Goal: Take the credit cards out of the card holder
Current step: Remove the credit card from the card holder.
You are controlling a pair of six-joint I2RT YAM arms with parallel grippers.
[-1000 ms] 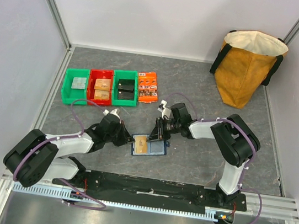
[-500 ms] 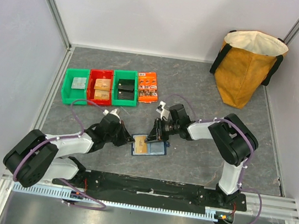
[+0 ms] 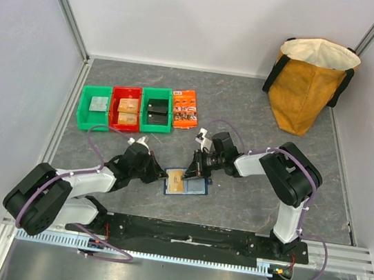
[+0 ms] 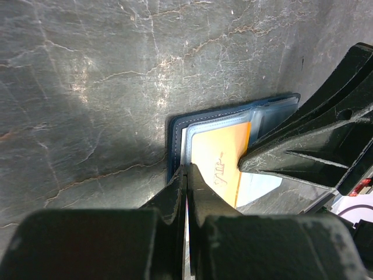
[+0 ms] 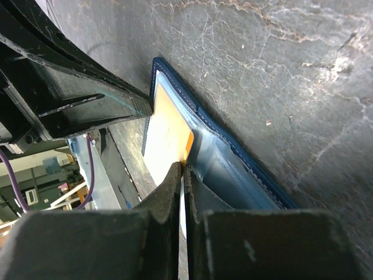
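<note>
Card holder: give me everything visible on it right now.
The card holder is a small dark navy wallet with pale stitching along its rim and pale blue clear plastic sleeves inside. It lies open and flat on the grey table, between the two arms. A tan-gold card shows in one sleeve. The left gripper, shut, presses on one edge; the right gripper, fingers together, meets the card's corner. Whether it pinches card or sleeve is unclear.
</note>
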